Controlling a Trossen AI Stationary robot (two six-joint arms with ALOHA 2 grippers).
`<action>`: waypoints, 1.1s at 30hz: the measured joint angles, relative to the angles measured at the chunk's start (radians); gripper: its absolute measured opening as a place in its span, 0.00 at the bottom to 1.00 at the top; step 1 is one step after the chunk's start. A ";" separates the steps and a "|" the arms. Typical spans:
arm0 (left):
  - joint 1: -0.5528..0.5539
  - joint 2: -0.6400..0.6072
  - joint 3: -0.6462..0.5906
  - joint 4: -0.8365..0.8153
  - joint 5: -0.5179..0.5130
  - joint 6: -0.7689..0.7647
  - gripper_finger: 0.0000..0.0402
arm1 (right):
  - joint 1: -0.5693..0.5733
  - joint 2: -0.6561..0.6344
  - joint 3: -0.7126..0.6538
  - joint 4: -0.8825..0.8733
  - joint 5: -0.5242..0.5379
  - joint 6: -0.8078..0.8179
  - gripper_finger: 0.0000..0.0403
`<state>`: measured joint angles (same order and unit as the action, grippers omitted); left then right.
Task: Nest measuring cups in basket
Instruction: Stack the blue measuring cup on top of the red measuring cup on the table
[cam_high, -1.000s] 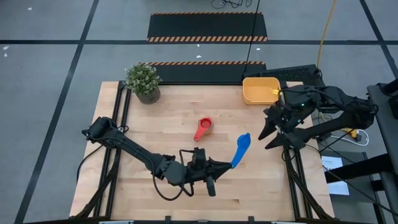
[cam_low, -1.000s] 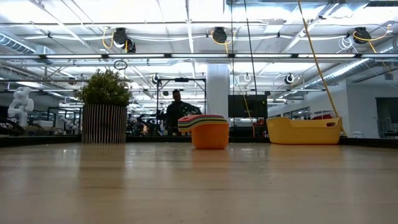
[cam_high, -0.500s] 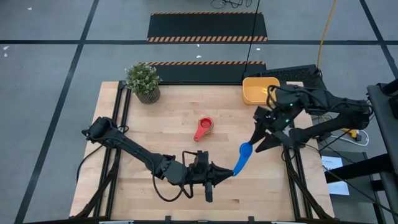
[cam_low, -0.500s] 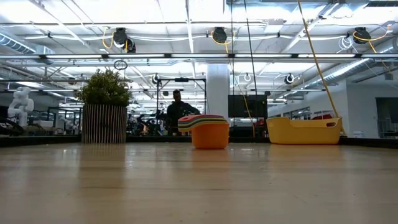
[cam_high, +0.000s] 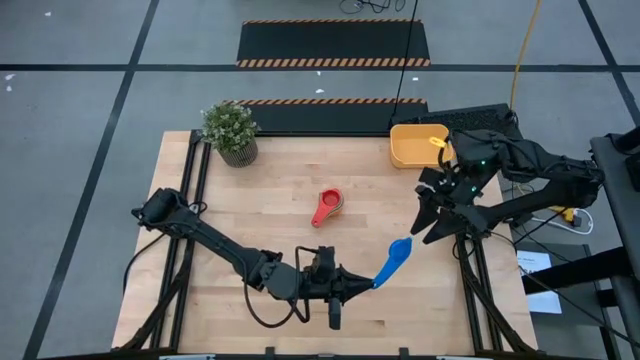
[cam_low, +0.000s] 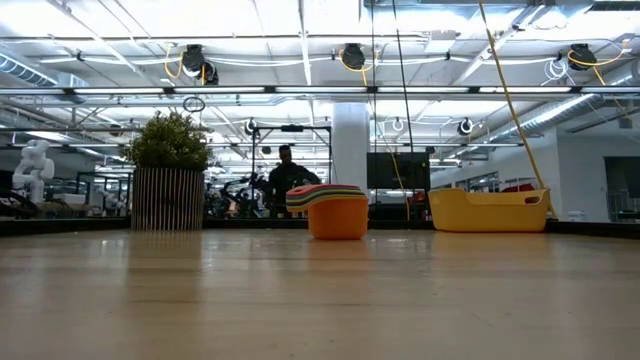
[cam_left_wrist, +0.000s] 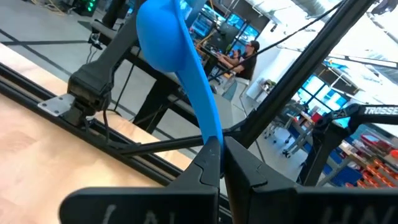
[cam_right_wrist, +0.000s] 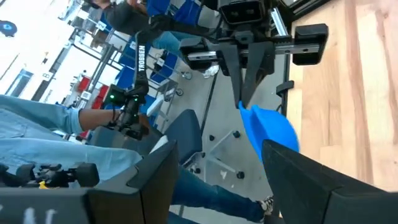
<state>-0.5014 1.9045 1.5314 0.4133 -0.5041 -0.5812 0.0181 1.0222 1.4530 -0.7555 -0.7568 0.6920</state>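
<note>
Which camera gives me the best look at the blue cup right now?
The left wrist view: the blue cup fills it, handle pinched in the left gripper. The high view shows it small, the right wrist view shows its bowl just beyond the tip of the open right gripper's right-hand finger; the low view misses it.

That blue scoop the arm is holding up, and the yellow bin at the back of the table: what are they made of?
The blue scoop, pinched by its handle in the left gripper, looks like smooth moulded plastic: one even colour with a soft sheen in the left wrist view. The yellow bin seems plastic too: uniform colour, rounded corners, thin walls. The table looks like light wood, with visible plank lines.
</note>
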 joint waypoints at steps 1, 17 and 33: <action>0.000 0.000 0.000 0.000 0.008 0.000 0.01 | 0.000 -0.001 0.000 -0.008 0.004 -0.002 0.56; 0.010 0.000 0.000 0.003 0.043 -0.003 0.01 | 0.003 0.010 -0.001 -0.147 0.051 -0.151 0.56; 0.022 0.000 0.000 0.006 0.043 -0.003 0.01 | 0.003 0.020 -0.056 -0.131 0.045 -0.187 0.36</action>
<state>-0.4797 1.9045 1.5314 0.4194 -0.4610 -0.5842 0.0212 1.0420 1.3975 -0.8865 -0.7116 0.5050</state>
